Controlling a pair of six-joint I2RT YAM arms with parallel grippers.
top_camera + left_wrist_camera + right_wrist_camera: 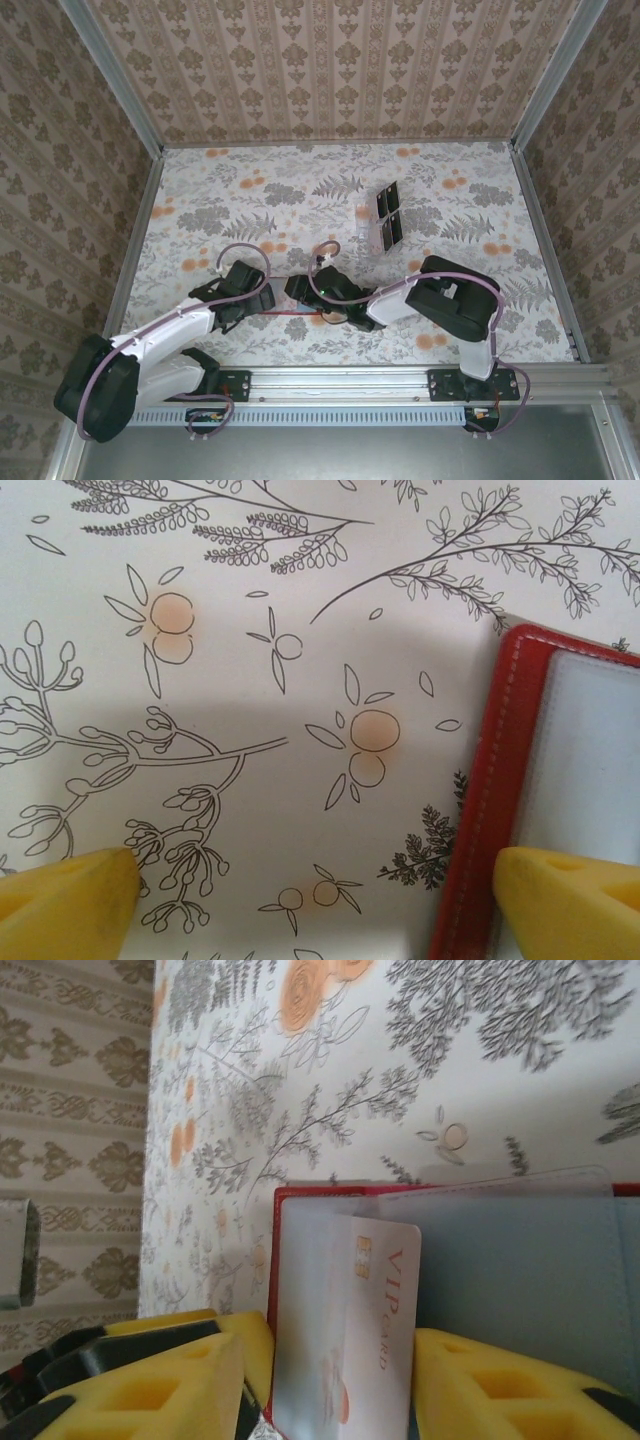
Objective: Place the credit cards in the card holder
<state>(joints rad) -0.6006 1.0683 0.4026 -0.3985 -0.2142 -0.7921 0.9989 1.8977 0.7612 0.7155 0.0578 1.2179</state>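
From my station I see the card holder (478,810) lying open on the flowered tabletop (450,190) near the arm bases, between the two wrists, with its red stitched rim and paler inside facing up. My left end effector (315,900) hangs low over it with the jaws spread as wide as they go and nothing in them. One yellow fingertip (70,895) sits above bare tabletop and the other lies over the holder's near edge, though I cannot tell whether it touches. The right end effector (335,1360) is over the holder's inside with its jaws partway apart and, as far as I can see, clamped on nothing. Between its fingers lies a pale credit card (375,1300) with a gold chip and red "VIP card" lettering — it is tucked partly under a clear sleeve of the holder. The fingers stand just beside the card's long edges. Farther back on the tabletop, well apart from the holder, stands a clear rack (366,228) with dark credit cards (388,204) in it.
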